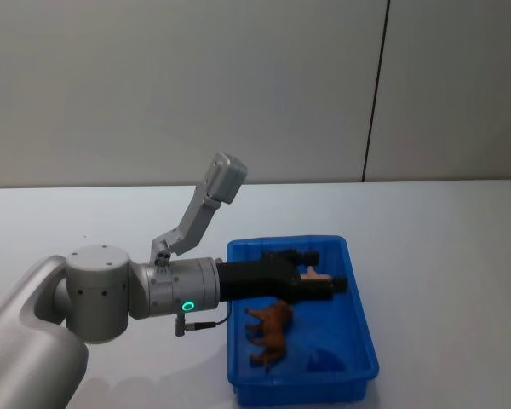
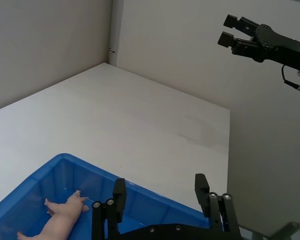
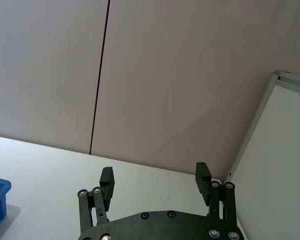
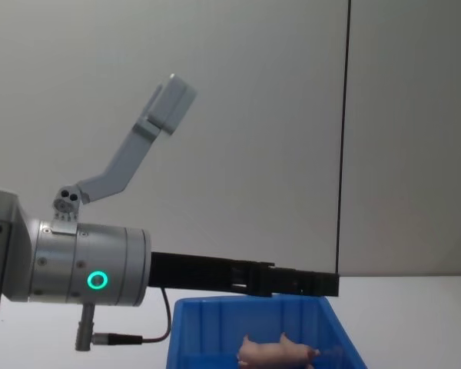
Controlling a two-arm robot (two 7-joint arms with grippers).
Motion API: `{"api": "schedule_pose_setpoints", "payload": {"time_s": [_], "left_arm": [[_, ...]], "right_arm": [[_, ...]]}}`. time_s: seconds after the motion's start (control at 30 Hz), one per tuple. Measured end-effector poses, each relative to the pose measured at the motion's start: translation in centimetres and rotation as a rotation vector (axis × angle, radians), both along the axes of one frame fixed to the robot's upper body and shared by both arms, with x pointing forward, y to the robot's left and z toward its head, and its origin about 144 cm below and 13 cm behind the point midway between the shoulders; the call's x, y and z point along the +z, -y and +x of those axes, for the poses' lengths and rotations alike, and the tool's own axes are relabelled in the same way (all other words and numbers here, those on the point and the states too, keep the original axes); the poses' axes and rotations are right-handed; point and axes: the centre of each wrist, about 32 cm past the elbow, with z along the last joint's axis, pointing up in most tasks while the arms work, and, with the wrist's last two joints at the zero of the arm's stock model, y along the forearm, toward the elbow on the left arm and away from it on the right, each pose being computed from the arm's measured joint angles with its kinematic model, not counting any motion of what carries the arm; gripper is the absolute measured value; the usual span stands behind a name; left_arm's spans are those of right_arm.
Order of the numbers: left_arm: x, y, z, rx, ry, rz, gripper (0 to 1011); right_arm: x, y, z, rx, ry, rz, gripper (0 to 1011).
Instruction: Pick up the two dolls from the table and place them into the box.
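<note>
The left gripper (image 1: 324,271) hangs wide open and empty over the blue box (image 1: 362,328). The pink pig doll (image 2: 60,220) lies right under it, maybe not touching. The brown fuzzy doll (image 1: 270,331) lies nearby inside.

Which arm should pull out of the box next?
Left. The left gripper hangs open over the box, above the pink doll, with the brown doll inside too. The right gripper is open, raised away.
</note>
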Motion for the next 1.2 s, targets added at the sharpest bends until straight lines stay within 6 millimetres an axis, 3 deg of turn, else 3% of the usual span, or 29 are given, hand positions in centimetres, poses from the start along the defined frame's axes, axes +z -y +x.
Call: {"api": "schedule_pose_setpoints", "payload": {"time_s": [0.03, 0.1, 0.27, 1.2], "left_arm": [[0.0, 0.0, 0.0, 0.000, 0.000, 0.000, 835], [0.0, 0.0, 0.1, -0.007, -0.002, 0.000, 929], [0.2, -0.1, 0.0, 0.001, 0.005, 0.001, 1003], [2.3, -2.0, -4.9, 0.348, 0.223, -0.007, 1003]], "right_arm": [[0.0, 0.0, 0.0, 0.000, 0.000, 0.000, 1001], [0.0, 0.0, 0.0, 0.000, 0.000, 0.000, 1001], [0.0, 0.0, 0.0, 0.000, 0.000, 0.000, 1001], [0.0, 0.0, 0.0, 0.000, 0.000, 0.000, 1001]]}}
